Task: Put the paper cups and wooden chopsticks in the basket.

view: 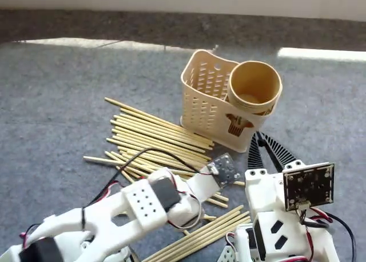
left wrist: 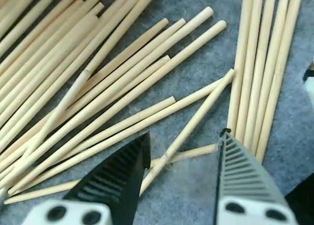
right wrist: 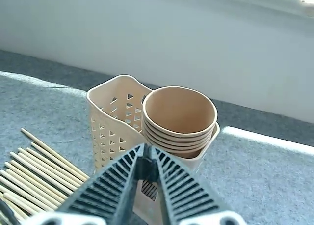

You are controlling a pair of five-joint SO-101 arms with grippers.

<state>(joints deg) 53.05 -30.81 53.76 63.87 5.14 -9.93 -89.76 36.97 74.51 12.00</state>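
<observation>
1. Low in the high view, nearest the lens, the white left arm (view: 143,202) leans in over the scattered chopsticks (view: 154,139). The right arm (view: 269,216) stands beside it and carries a dark circuit board (view: 309,185).
2. The left gripper (left wrist: 185,134) is partly open, one black finger and one pale grey finger. It hangs low over the chopsticks (left wrist: 98,87) and holds nothing. One loose stick runs slantwise through the gap between the tips. Whether either tip touches a stick cannot be told.
3. The right gripper (right wrist: 145,154) has its two black ribbed fingers pressed together with nothing between them. In the high view the right gripper (view: 260,142) points at the basket's front corner, close to it.
4. The cream basket (view: 209,96) stands upright on the grey carpet (view: 57,102), beyond the chopstick pile.
5. A nested stack of paper cups (view: 254,84) sits in the basket (right wrist: 110,117), tilted, with its mouth above the rim. The right wrist view shows several cup rims (right wrist: 179,112) stacked together.
6. Most chopsticks lie fanned on the carpet just beside the basket. A smaller bundle (view: 200,236) lies between the two arms.
7. A dark printed motif (view: 237,124) marks the basket's front wall. No lettering on it is legible.
</observation>
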